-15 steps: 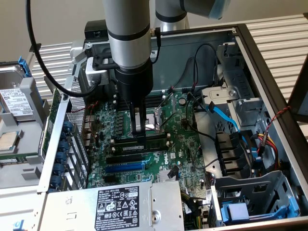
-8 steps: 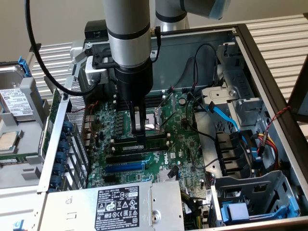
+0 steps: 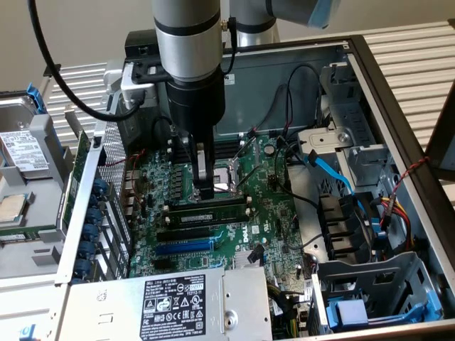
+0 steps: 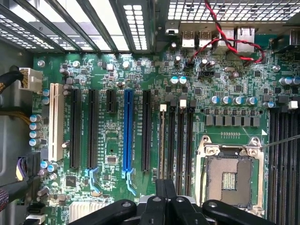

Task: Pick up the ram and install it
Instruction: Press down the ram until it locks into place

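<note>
We are looking into an open computer case (image 3: 384, 92) sitting on a slatted metal surface (image 3: 419, 50), a hard drive (image 3: 21, 149) lying at the exterior view's left edge. Inside, the green motherboard (image 3: 263, 206) is filling the case's floor, a power supply (image 3: 170, 302) lying along the lower frame. Our fingers (image 3: 205, 186), pressed together and holding nothing, are hovering at frame centre over the ram (image 3: 206, 212), which is sitting in a slot just below the processor socket (image 4: 229, 176); the blue expansion slot (image 4: 127, 129) lies lower.

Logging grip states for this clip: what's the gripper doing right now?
Gripper: shut, fingers together, holding nothing, tips right above the ram standing in a memory slot on the motherboard.
</note>
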Robot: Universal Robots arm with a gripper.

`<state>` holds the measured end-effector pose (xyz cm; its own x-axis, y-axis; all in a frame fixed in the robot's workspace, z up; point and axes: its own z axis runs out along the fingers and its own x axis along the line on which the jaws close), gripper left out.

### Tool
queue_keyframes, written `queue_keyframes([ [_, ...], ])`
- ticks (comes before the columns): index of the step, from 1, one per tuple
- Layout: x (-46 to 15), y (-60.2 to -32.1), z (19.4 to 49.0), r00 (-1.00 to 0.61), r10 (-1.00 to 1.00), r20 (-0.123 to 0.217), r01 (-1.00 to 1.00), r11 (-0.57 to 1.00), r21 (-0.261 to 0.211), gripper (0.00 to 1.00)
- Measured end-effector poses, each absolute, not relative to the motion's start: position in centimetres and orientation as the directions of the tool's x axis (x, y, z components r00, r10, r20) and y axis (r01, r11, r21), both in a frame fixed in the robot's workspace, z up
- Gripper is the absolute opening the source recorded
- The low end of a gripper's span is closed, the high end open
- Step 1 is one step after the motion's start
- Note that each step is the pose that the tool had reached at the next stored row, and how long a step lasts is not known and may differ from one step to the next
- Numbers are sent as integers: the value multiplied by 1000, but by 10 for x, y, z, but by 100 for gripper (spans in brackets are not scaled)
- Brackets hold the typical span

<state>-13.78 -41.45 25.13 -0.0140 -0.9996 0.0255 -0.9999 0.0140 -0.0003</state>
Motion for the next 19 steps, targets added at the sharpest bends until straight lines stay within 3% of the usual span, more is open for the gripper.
queue_keyframes([
  [19,-138,-415,251,-75,-997,26,-997,75,0,11],
])
